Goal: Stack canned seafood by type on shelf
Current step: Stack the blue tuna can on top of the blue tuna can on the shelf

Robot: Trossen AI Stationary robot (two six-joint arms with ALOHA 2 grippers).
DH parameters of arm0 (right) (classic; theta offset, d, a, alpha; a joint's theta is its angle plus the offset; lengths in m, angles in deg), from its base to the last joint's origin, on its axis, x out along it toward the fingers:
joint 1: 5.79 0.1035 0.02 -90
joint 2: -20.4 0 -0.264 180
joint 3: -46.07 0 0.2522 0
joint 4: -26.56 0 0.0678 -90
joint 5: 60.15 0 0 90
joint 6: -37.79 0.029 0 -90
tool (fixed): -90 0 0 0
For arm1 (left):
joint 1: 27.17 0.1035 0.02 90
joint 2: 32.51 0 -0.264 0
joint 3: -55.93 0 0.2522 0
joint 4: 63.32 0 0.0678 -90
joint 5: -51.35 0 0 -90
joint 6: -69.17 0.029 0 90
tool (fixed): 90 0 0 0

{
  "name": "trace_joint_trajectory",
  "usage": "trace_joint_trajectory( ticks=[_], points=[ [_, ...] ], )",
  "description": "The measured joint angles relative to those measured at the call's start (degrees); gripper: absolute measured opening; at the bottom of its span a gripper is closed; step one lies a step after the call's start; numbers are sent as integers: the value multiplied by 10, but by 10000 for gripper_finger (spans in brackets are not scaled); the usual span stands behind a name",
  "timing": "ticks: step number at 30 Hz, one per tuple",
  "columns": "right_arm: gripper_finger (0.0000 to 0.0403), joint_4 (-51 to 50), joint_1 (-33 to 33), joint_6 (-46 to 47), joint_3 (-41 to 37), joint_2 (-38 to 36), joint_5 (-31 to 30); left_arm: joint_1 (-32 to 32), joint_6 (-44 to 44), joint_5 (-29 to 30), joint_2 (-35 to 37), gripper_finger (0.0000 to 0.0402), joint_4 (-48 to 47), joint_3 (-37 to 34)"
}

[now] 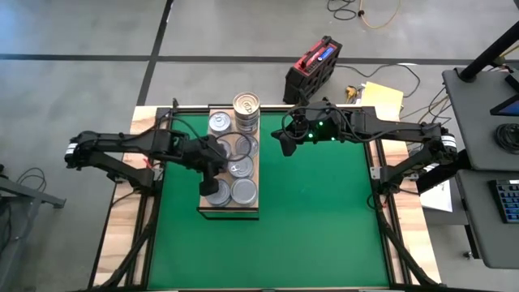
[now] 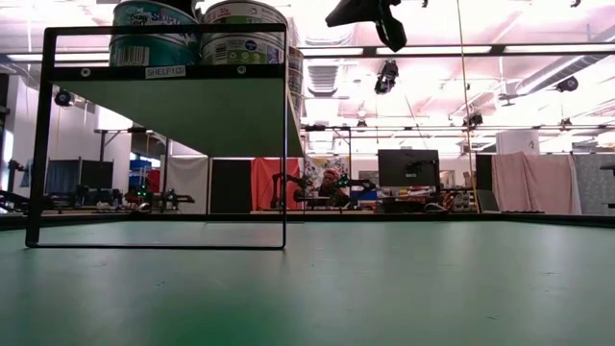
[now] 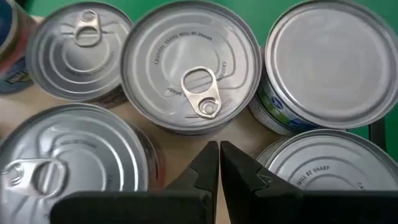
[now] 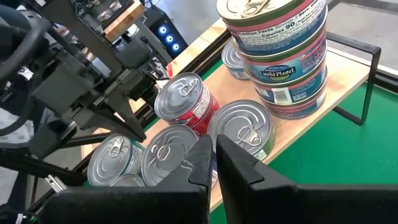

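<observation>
The light wooden rectangular shelf board [image 1: 229,212] on its thin black frame sits left of centre in the high view, and every small round metal seafood tin visible is already on it. Some tins at the board's near end are piled two high, and one pile is taller: a tall stack of tins with a gold-toned lid [image 1: 246,106] at the board's upper right corner, four tins high in the right wrist view. Roughly seven silver-lidded tins [image 1: 244,191] lie flat around it, unsorted, so some of the stacking seems left to do. The left gripper [image 1: 212,172] hovers over the board's middle, fingers pressed together, empty. The right gripper [image 1: 287,148], also closed and empty, waits just right of the shelf.
</observation>
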Motion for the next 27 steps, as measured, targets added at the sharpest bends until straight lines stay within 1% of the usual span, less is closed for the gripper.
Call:
trace_joint_trajectory(
  ticks=[14, 27],
  points=[
    [13, 0, -1, -2, 0, 0, 0, 0, 3, -1, -48, 0, 10, 0],
    [13, 0, -1, -3, 0, 0, 0, 0, 6, 12, -52, 0, 25, 0]
  ],
)
